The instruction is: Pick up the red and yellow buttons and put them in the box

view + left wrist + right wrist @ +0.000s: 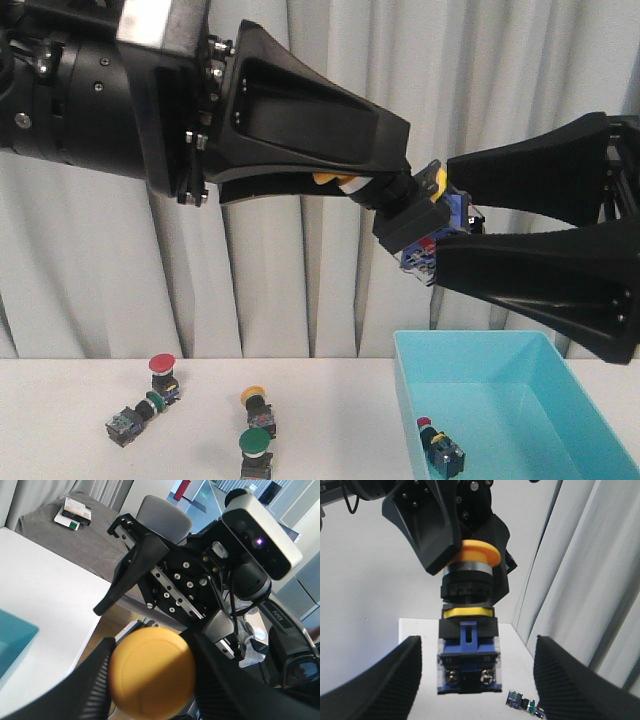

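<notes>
While left fingers (340,150) clamp yellow button (412,215), right fingers (520,260) straddle it.

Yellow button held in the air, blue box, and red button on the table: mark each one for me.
Yellow button (471,553): right wrist view, on its yellow cap.
Blue box (410,395): front view, on its left wall.
Red button (162,364): front view, on its red cap.

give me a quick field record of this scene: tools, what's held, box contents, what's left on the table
left tool: shut on yellow button, held in the air
right tool: open, one finger on each side of the held button's body
box: one red button inside
table: one red-capped button, one yellow-capped button, two green-capped buttons
</notes>
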